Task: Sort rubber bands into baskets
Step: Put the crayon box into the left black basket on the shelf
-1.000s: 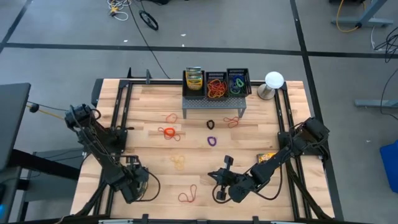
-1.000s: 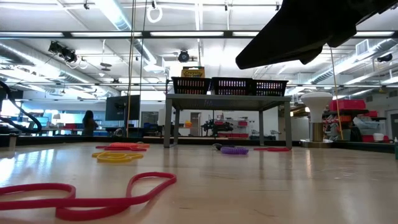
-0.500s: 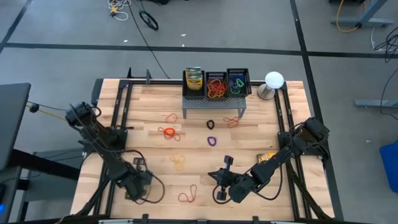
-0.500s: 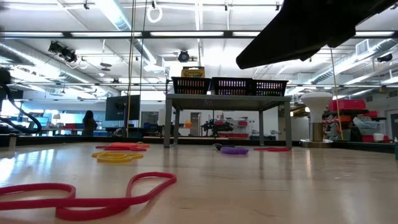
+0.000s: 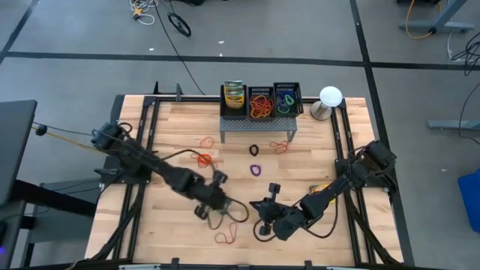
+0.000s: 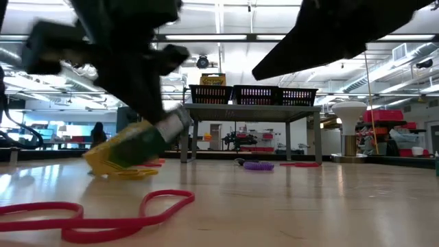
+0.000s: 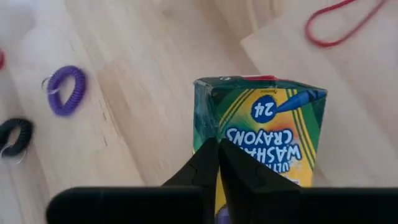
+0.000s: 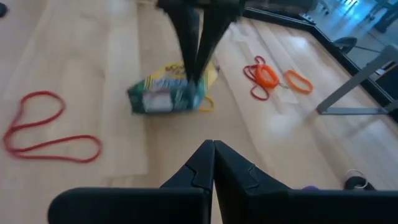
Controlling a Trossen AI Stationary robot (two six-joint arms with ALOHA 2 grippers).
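Crayon box (image 7: 261,140) hangs tilted above table from left gripper (image 5: 212,196), whose fingers are closed on it, covering yellow rubber band (image 6: 130,174). Red rubber band (image 5: 227,235) lies nearer. Right gripper (image 5: 264,217) closed, empty.

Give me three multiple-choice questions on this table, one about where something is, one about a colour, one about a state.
1. Where are the baskets?
A. on the grey stand
B. on the floor
C. at the table's near edge

2. What colour is the long rubber band nearest the table's front edge?
A. blue
B. red
C. green

3. How do the right gripper fingers stand?
A. wide open
B. shut around a basket
C. shut together

Answers:
1. A, the high view shows them in a row on top of the stand.
2. B, it shows red in the high and low views.
3. C, the right wrist view shows the two fingers touching.
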